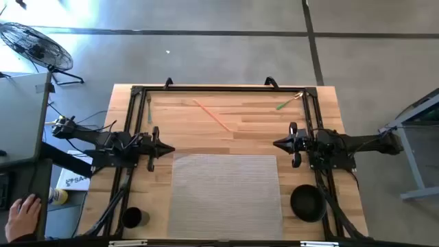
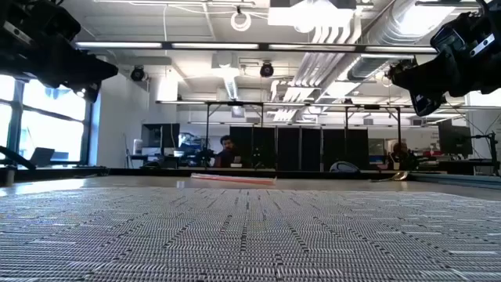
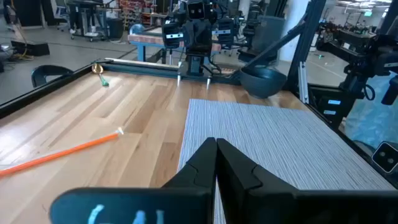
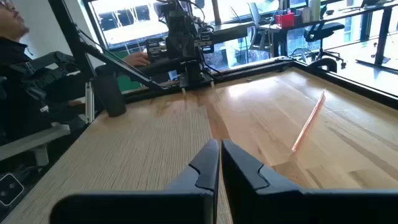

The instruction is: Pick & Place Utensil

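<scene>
Beside mat (image 1: 226,199): bowl (image 1: 307,203), cup (image 1: 132,217).

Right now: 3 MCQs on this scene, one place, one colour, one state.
1. The bowl sits:
A. beside the mat's right edge
B. on the mat
C. at the table's far edge

2. The long utensil beyond the mat is:
A. blue
B. orange
C. black

3. The left gripper's jaws are:
A. open
B. shut on the utensil
C. shut, empty

Key: 1 A, the high view shows it off the mat. 2 B, orange in the left wrist view. 3 C, the jaws meet with nothing between.
</scene>
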